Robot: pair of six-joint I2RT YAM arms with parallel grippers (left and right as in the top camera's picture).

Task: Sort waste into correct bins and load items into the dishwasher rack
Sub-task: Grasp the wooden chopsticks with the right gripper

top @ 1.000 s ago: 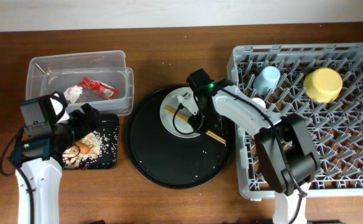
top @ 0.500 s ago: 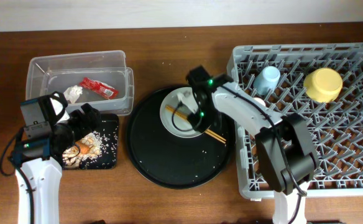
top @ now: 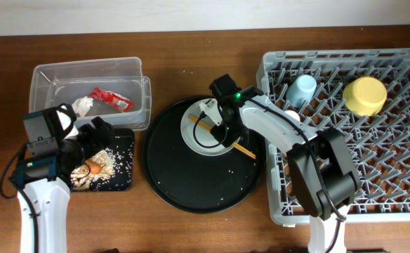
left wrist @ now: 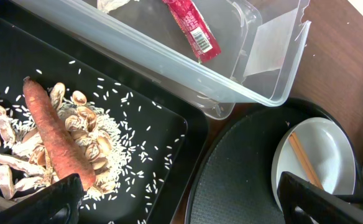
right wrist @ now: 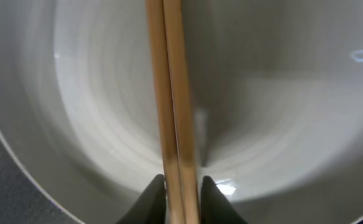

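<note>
My right gripper (top: 217, 125) is shut on the pair of wooden chopsticks (right wrist: 172, 106), holding them just over the pale grey plate (top: 194, 133) on the round black tray. The chopsticks (top: 227, 138) stick out past the plate's right rim. My left gripper (left wrist: 175, 202) is open and empty above the black rectangular tray (left wrist: 144, 99), which holds the orange carrot (left wrist: 54, 137), beige scraps and rice. The clear tub (top: 93, 88) holds the red wrapper (top: 111, 99) and white tissue (top: 82, 105). The light blue cup (top: 302, 90) and yellow bowl (top: 365, 95) sit in the grey rack (top: 401, 176).
The large round black tray (top: 184, 186) lies between the bins and the rack, with a few rice grains on it. A pink cup is partly hidden under my right arm at the rack's left edge (top: 291, 114).
My right gripper has shifted slightly forward over the plate, and the chopsticks have moved with it, their far end still over the tray's right side.
</note>
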